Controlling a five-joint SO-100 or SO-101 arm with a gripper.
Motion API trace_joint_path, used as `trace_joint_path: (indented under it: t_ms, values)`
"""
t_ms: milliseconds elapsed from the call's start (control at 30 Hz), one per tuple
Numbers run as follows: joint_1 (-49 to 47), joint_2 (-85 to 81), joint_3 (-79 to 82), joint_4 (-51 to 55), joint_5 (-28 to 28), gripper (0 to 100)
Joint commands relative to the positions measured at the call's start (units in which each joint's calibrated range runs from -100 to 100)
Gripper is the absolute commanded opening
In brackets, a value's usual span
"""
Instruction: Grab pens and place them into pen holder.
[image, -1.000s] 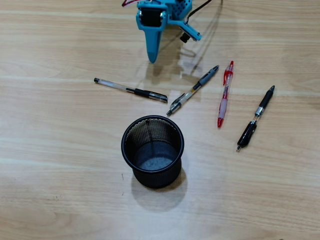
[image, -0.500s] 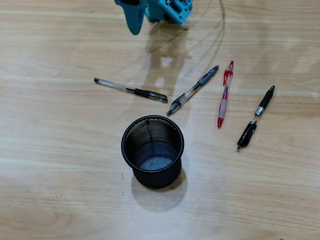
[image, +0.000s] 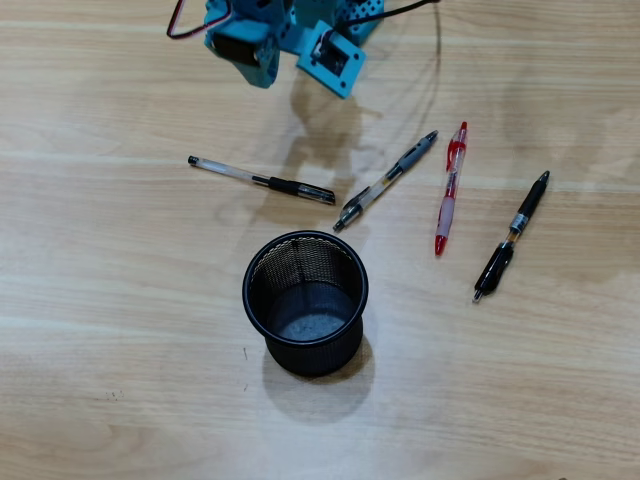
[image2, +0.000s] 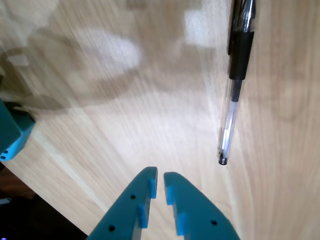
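Four pens lie apart on the wooden table in the overhead view: a clear stick pen with a black cap (image: 262, 180), a clear-grey click pen (image: 385, 181), a red pen (image: 449, 188) and a black pen with a silver band (image: 511, 237). The black mesh pen holder (image: 312, 358) stands upright in front of them, with no pen in it. My teal gripper (image2: 160, 173) is shut, only a thin slit between its fingers, and holds nothing. It hovers over bare wood to the lower left of the stick pen (image2: 235, 80) in the wrist view, short of that pen's end.
The teal arm (image: 300, 30) with its cables reaches in at the top edge of the overhead view. In the wrist view the table's edge (image2: 55, 200) runs along the lower left, with a teal part (image2: 12, 135) at the far left.
The gripper has swung left along the top of the overhead view and turned, so its pointed tip no longer reaches down towards the pens. Pens and holder have not moved.
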Motion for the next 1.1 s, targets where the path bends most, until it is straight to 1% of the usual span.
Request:
trace_joint_path:
  t_ms: [0, 200, 267, 300, 400, 567, 600, 733, 933, 1067]
  values:
    - [-0.27, 5.06, -4.84, 0.04, -2.24, 12]
    - [-1.74, 9.13, -2.48, -4.97, -2.71, 45]
    - [-1.74, 10.15, -0.58, -6.24, -2.71, 53]
    - [-1.64, 10.66, 0.05, -6.88, -2.71, 55]
    - [-1.37, 12.96, 0.59, -9.52, -2.71, 55]
    - [-1.19, 19.75, 0.05, -15.99, -2.82, 52]
    - [-0.73, 22.21, 0.05, -18.18, -3.66, 51]
    - [-0.09, 27.22, 0.05, -20.82, -4.13, 47]
    - [0.19, 30.79, 0.14, -21.82, -4.18, 42]
    - [0.09, 31.05, 0.59, -21.82, -4.18, 35]
